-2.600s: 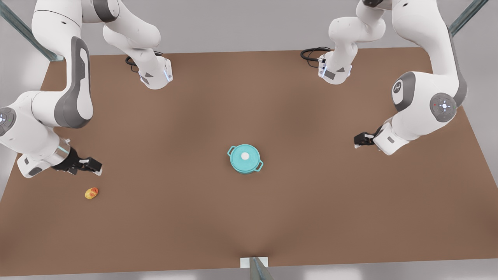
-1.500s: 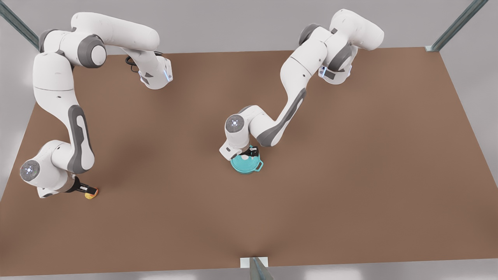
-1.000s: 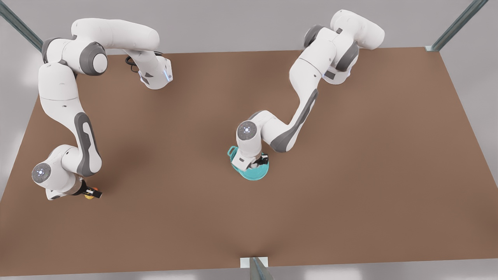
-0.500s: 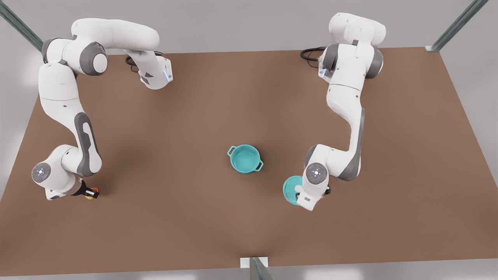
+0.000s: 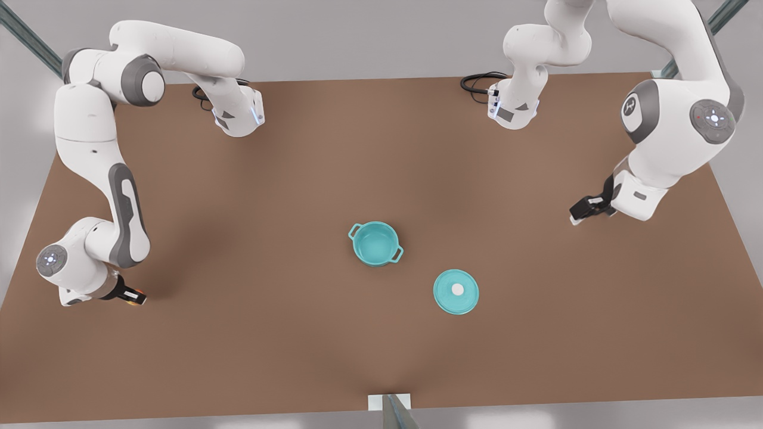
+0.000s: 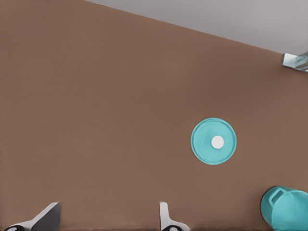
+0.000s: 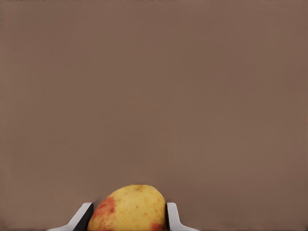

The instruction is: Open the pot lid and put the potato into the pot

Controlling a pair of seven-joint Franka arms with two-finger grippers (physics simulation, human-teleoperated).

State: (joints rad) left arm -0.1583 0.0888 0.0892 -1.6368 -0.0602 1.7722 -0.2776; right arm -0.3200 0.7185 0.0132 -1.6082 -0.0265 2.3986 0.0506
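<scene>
The teal pot (image 5: pixel 375 242) stands uncovered in the middle of the table, its inside bare; it also shows in the left wrist view as the pot (image 6: pixel 288 208). The pot lid (image 5: pixel 456 291), a flat teal disc with a white knob, lies on the table toward the front view's right of the pot, and appears again as the pot lid (image 6: pixel 213 141). My left gripper (image 5: pixel 581 211) hangs open and holds nothing, far off at the front view's right, seen close as the left gripper (image 6: pixel 107 219). My right gripper (image 5: pixel 135 296), at the front view's left, is shut on the yellow potato (image 7: pixel 130 209).
A brown table (image 5: pixel 298 179) carries everything. Both arm bases and a black cable (image 5: pixel 477 80) sit along its far edge. A metal post (image 5: pixel 390 411) stands at the near edge.
The left gripper has let go of the lid and drawn away up to the front view's right; the lid now lies alone on the table. The right gripper still grips the potato, shifted slightly.
</scene>
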